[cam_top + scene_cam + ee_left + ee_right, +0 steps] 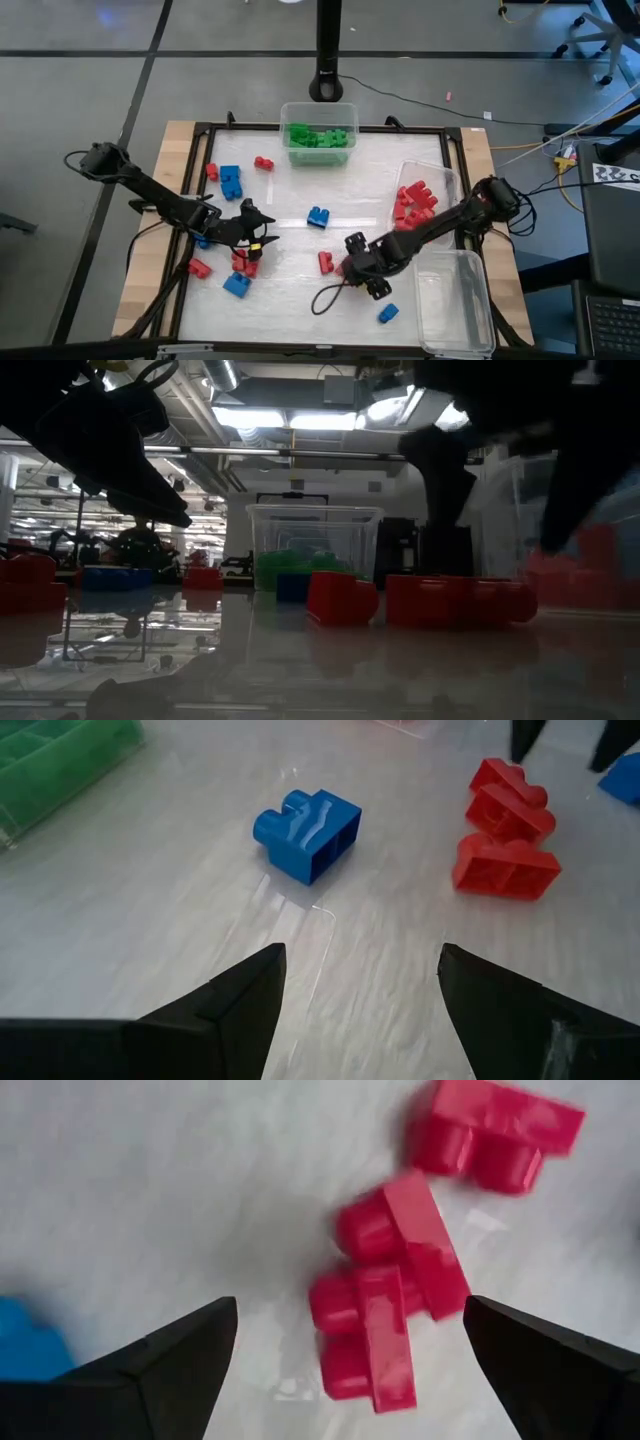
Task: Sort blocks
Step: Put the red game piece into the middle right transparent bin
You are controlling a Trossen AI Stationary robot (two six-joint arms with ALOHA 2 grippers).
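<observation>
The right gripper [352, 262] is held wide open and empty over a pair of red blocks [385, 1305], near the table's middle — an approach to a pick, it is judged. A straight descent and a closing on one brick are called for next. The left gripper [256, 232] is likewise spread and empty, pointed at a blue block [307, 831]. Sorted reds are seen in the tilted tub [452, 183], greens in the far tub [318, 110]. Open surface lies between the arms — the tub wall stands close by the right arm.
</observation>
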